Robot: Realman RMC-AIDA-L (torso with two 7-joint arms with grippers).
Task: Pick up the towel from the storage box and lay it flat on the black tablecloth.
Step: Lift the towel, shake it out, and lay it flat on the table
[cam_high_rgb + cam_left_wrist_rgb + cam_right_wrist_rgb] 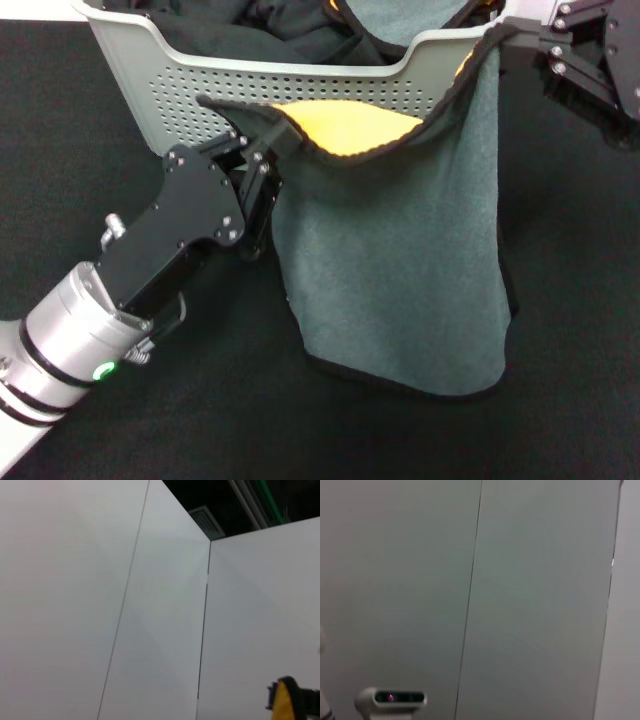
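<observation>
Dark cloths (270,25) lie bunched in a heap at the top of the head view, black and creased, their folds running across one another. In the left wrist view, white wall panels (100,605) meet at a corner, with thin dark seams running down them. Above the panels a dark ceiling (240,500) shows, with a pale vent grille (206,521) and some green piping (272,502). In the right wrist view, grey-white panels (520,600) fill the scene, split by two dark seams, and a small white camera unit (391,699) with a dark front strip sits low before them
</observation>
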